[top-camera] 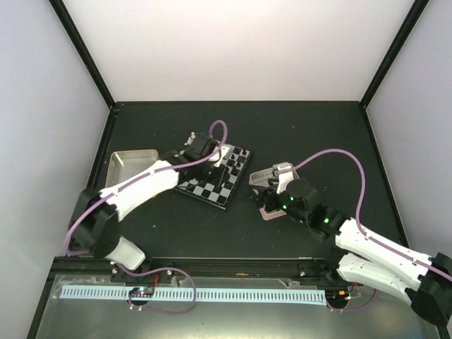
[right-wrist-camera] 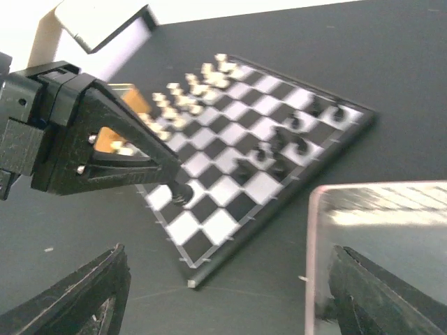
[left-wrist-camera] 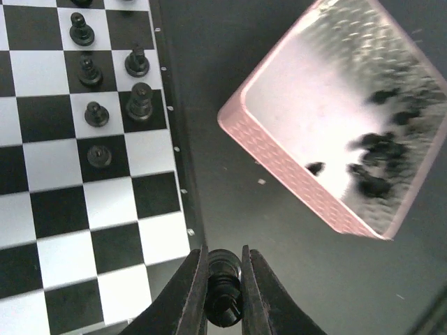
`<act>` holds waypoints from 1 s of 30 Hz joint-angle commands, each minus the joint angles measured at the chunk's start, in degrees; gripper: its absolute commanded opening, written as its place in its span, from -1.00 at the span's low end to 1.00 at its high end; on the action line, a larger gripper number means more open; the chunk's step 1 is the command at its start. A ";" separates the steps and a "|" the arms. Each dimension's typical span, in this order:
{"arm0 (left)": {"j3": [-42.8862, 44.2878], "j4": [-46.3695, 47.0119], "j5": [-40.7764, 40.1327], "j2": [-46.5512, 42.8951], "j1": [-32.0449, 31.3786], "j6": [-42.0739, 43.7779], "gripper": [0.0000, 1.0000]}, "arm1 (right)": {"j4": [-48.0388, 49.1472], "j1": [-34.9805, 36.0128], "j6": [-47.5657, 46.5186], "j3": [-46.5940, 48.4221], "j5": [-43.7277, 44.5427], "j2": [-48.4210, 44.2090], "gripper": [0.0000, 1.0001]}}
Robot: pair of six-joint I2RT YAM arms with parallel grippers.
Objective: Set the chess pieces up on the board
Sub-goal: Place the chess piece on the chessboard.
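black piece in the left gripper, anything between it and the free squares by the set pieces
Nothing visible does. The left gripper, shut on the black chess piece, hangs at the board's edge. The squares from there to the standing black pieces are bare. The pink-rimmed tin lies on the other side.

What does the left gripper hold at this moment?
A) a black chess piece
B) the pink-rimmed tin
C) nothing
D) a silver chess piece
A: in the left wrist view, the left gripper is shut on a black chess piece, pinched between its two fingers.
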 commanded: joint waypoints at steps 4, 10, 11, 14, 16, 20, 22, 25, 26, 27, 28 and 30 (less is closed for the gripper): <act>13.54 1.56 -13.04 16.61 -2.56 4.11 -0.86 | -2.20 -2.10 10.54 -5.89 13.42 -5.00 0.60; 17.64 0.32 -15.50 23.59 -2.46 6.51 -0.85 | -3.20 -2.40 10.22 -6.52 14.30 -5.72 0.63; 17.96 0.34 -15.71 24.30 -2.48 6.66 -0.85 | -3.27 -2.37 10.21 -6.48 14.46 -5.61 0.63; 18.16 0.65 -15.85 25.94 -2.34 6.88 -0.85 | -3.46 -2.44 10.45 -6.28 15.06 -5.30 0.64; 18.29 1.03 -15.10 26.90 -2.35 6.98 -0.86 | -3.63 -2.45 10.65 -6.10 15.17 -5.15 0.64; 18.84 0.47 -15.00 28.23 -2.31 6.78 -0.85 | -4.08 -2.49 10.56 -5.67 15.49 -4.86 0.64; 18.85 0.20 -15.43 28.42 -2.31 6.63 -0.84 | -4.24 -2.49 10.44 -5.56 15.75 -4.76 0.64; 18.67 -0.17 -15.56 28.56 -2.28 6.63 -0.80 | -4.23 -2.44 10.32 -5.42 15.80 -4.45 0.65; 18.57 -0.16 -15.53 28.56 -2.28 6.59 -0.78 | -4.20 -2.50 10.30 -5.39 15.74 -4.34 0.65; 18.55 -0.21 -15.56 28.62 -2.26 6.55 -0.75 | -4.24 -2.49 10.24 -5.30 15.73 -4.19 0.65; 18.50 -0.32 -15.34 28.71 -2.31 6.54 -0.71 | -4.31 -2.52 10.20 -5.17 15.71 -4.08 0.65; 18.61 -0.63 -15.06 28.77 -2.31 6.31 -0.63 | -4.44 -2.52 10.05 -4.97 15.87 -3.96 0.65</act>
